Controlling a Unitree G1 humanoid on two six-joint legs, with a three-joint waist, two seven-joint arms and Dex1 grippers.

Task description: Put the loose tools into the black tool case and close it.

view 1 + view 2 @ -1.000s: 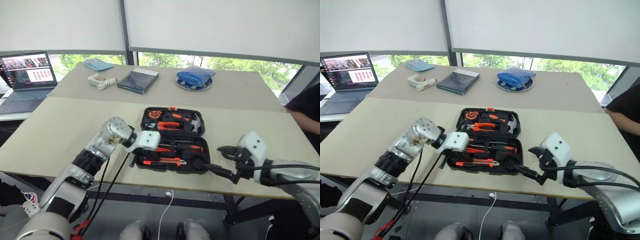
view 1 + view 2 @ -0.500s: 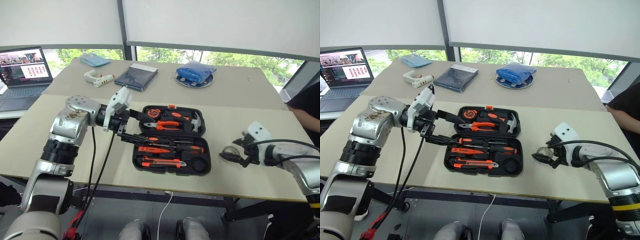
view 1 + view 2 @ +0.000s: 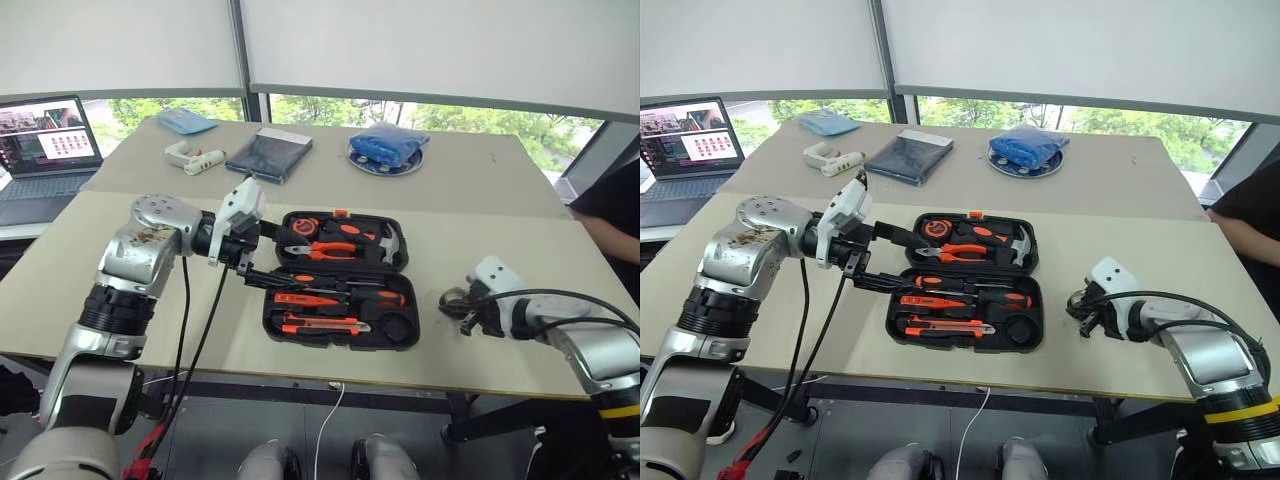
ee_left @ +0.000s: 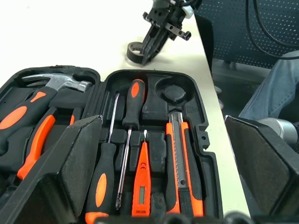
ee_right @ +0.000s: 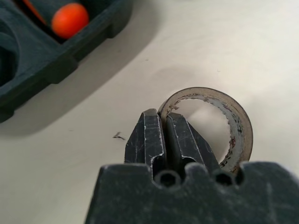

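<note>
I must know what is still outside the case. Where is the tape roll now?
The tape roll lies on the table, right of the open black tool case, its rim pinched by the right gripper.

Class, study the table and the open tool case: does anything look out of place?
Yes. The tape roll lies on the table, outside the case, whose round recess is empty. The right gripper is shut on its rim.

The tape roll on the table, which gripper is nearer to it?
Right. The right gripper is shut on the tape roll beside the black tool case; the left gripper hangs open across the case.
</note>
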